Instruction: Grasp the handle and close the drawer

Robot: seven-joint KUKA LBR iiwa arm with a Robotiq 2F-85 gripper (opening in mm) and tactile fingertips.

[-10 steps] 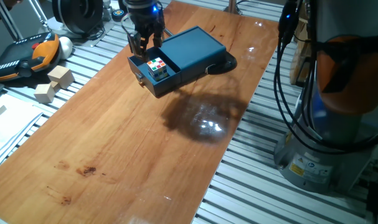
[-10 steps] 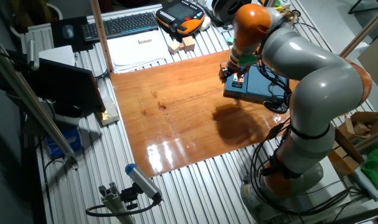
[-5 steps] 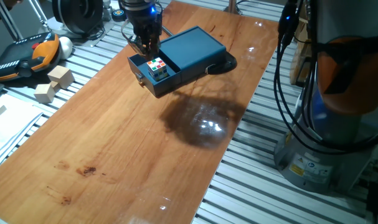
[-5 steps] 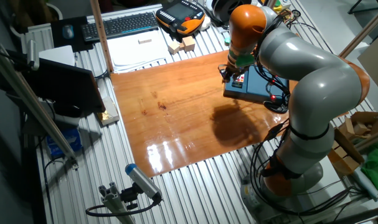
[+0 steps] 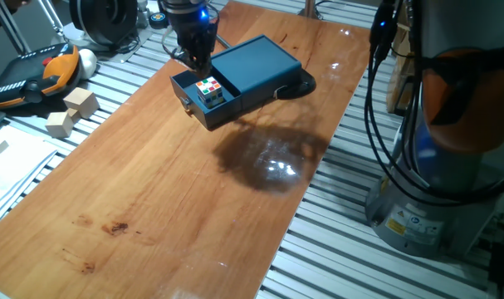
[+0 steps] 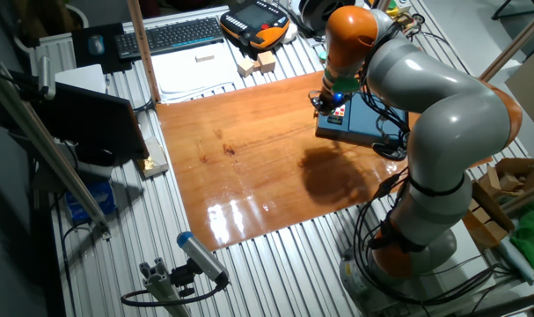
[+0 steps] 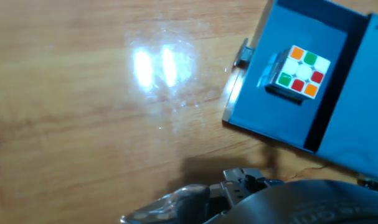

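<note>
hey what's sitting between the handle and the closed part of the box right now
The puzzle cube sits in the open drawer, between the handle and the box. The hand view shows it best.

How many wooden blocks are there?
3, all on the slatted surface left of the wooden board: two larger blocks and a small one between them. More may be hidden.

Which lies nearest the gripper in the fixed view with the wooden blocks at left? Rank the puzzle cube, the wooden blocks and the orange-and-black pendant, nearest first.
1. The puzzle cube, in the open drawer just below the gripper.
2. The wooden blocks, on the slatted surface left of the table.
3. The orange-and-black pendant, farther left, near the picture's edge.
</note>
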